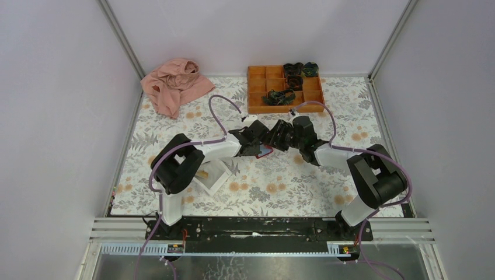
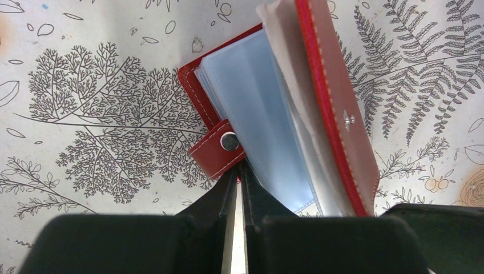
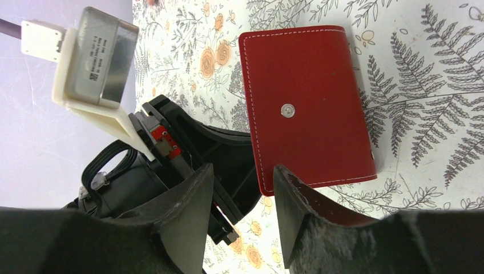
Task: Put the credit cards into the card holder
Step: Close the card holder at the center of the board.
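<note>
Centre of the overhead view: both arms met over the small dark-red bifold card holder (image 1: 265, 153) w/ pale blue plastic sleeves (image 2: 257, 120), which lay part-open on the floral-print worktop (image 1: 262, 192). The left jaws were all but together, pinched, by the look of it, on the holder's lower edge right beside the red snap tab (image 2: 221, 149). The right jaws stood apart w/ nothing in them, by the raised cover's corner at bottom centre of the right wrist view. Contact there? Couldn't tell. A thin golden-tan credit card (image 1: 202, 173), prob., sat in the white rectangular tray (image 1: 219, 181) lower left of centre, well apart from the holder, though too small to be sure.

Handling call: the holder looked light, w/ a floppy leather-like cover and thin, slick sleeves, so it'd likely slide or flop shut unless pinned at an edge. The cards looked stiff, thin and flat, so hard to lift off a flat base. Best taken by a short edge and fed in at the sleeve mouth.
</note>
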Action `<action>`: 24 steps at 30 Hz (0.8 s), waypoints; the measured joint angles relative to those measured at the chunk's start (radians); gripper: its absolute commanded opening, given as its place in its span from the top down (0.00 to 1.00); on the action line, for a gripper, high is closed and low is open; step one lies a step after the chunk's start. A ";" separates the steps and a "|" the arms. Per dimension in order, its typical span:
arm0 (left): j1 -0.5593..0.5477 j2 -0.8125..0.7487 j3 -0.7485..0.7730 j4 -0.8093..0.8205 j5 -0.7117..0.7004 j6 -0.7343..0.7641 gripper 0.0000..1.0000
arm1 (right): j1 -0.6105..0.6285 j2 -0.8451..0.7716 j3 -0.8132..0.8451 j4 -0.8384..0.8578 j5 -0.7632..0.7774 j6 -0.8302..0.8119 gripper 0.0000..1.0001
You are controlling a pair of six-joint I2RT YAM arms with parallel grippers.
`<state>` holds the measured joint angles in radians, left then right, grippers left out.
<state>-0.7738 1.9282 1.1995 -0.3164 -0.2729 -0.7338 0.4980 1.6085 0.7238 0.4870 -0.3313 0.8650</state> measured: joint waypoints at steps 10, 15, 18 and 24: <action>-0.002 -0.031 -0.049 0.041 0.005 -0.012 0.89 | 0.032 0.054 -0.008 0.045 -0.003 0.026 0.50; -0.013 -0.061 -0.076 0.013 0.020 -0.014 0.88 | 0.049 0.089 -0.023 0.055 -0.003 0.023 0.50; -0.016 -0.082 -0.087 -0.017 0.028 -0.017 0.87 | 0.053 0.098 -0.024 0.038 0.000 0.005 0.49; -0.019 -0.122 -0.106 -0.104 0.039 -0.031 0.83 | 0.063 0.098 -0.021 -0.014 0.017 -0.050 0.49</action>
<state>-0.7925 1.8061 1.0931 -0.4202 -0.2337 -0.7647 0.5606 1.7065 0.7029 0.4725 -0.3145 0.8154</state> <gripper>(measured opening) 0.149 0.506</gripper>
